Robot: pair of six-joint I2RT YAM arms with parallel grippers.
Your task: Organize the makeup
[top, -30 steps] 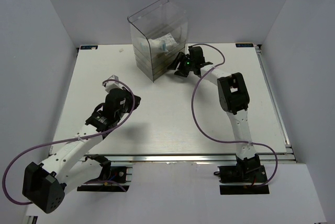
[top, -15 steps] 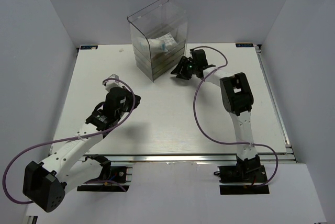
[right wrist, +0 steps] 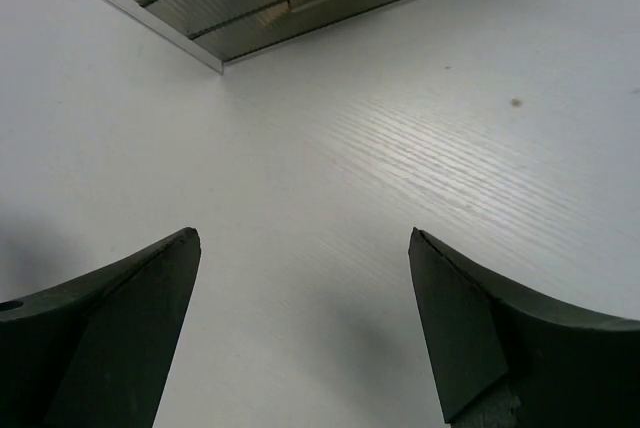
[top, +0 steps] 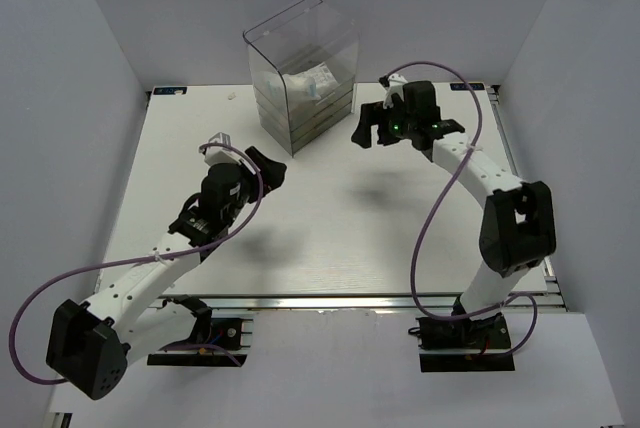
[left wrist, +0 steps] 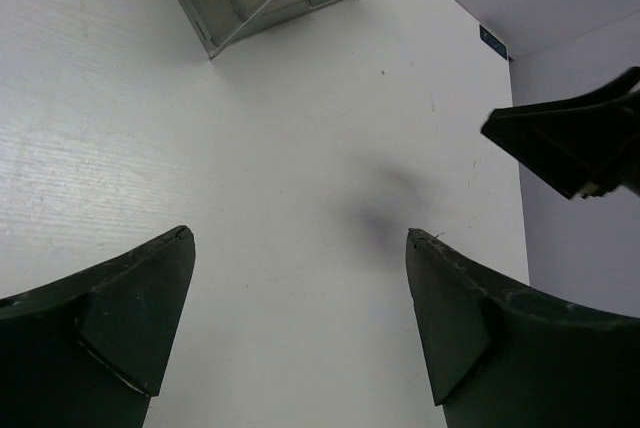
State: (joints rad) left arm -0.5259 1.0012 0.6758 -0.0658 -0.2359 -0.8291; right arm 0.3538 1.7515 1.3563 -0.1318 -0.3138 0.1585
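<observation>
A white bench [top: 330,238] sits between pale grey walls. At its far edge stands the tall clear drawer box [top: 302,73]. A white sachet [top: 312,83] with blue print lies in its upper part; what the lower drawers hold cannot be made out. The right fingers [top: 370,126] hang just right of the box, spread wide and holding nothing. The left fingers [top: 243,155] hover over bare bench nearer the front, also wide apart and empty. A second ago the right fingers were at the box's front and the left fingers were nearly closed; the right arm has since swung out.
</observation>
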